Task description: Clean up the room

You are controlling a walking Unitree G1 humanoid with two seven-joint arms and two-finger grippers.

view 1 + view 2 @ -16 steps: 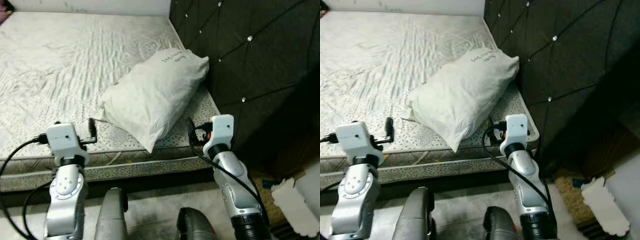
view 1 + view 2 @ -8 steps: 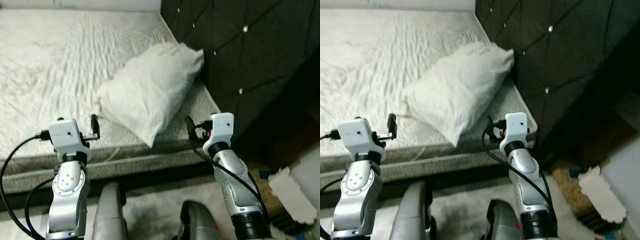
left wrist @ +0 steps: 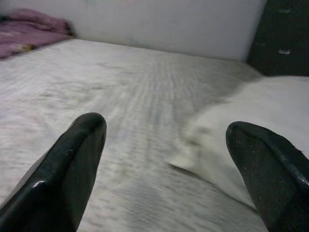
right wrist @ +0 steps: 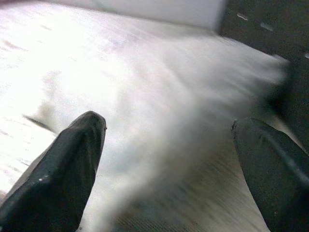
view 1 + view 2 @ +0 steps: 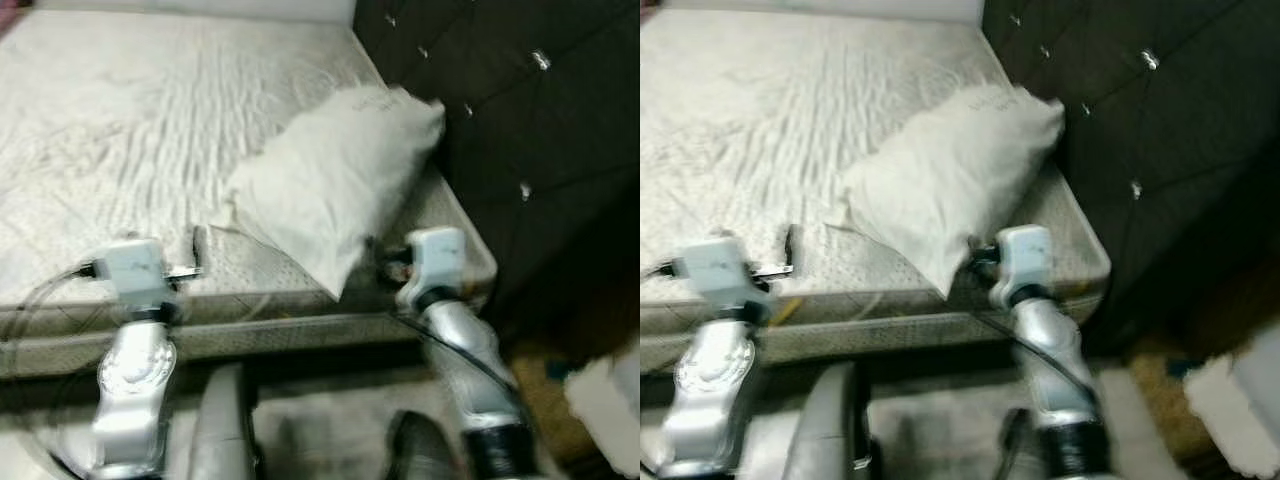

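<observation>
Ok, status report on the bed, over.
Both grippers open, left gripper and right gripper at the mattress edge. Pillow untouched against the headboard. Nothing between.

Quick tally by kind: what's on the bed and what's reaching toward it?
Pillow: 1
Purple blanket, far corner of the mattress: 1
Grippers, left gripper and right gripper, both open: 2
Total: 4

A home bedroom: a bare mattress with a pillow against a dark tufted headboard.
</observation>
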